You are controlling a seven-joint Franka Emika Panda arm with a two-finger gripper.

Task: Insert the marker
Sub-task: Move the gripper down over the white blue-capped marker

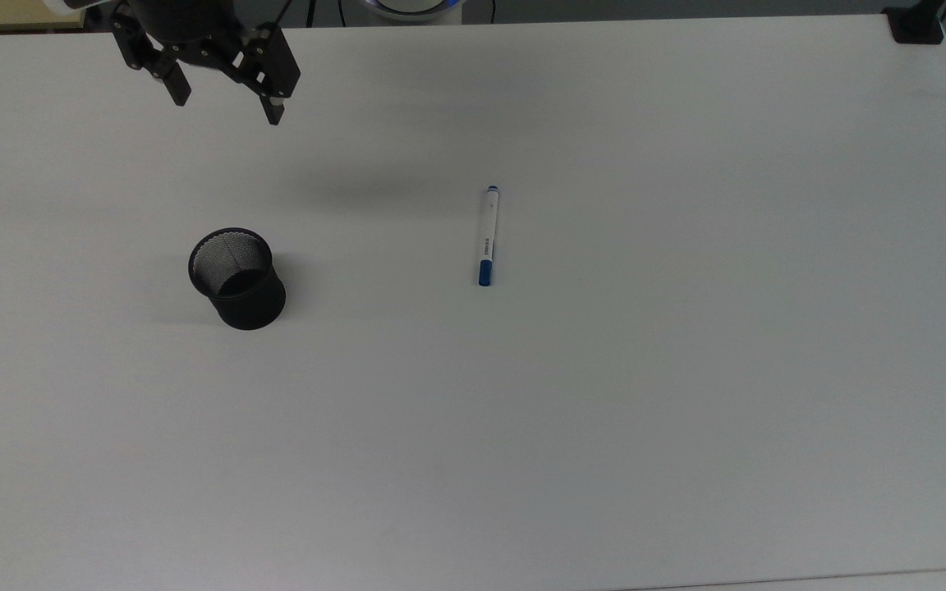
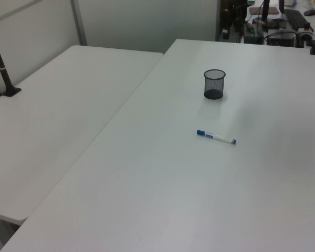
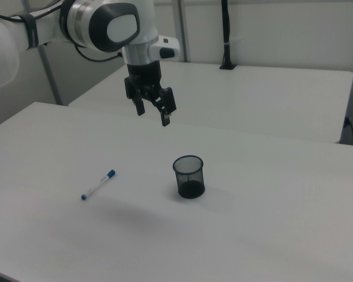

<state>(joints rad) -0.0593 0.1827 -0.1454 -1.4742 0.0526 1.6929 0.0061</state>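
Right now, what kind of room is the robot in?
Probably a lab or office workroom: plain white tables, a robot arm over one, and a pen cup with a marker lying beside it. Cables and equipment sit at the far end.
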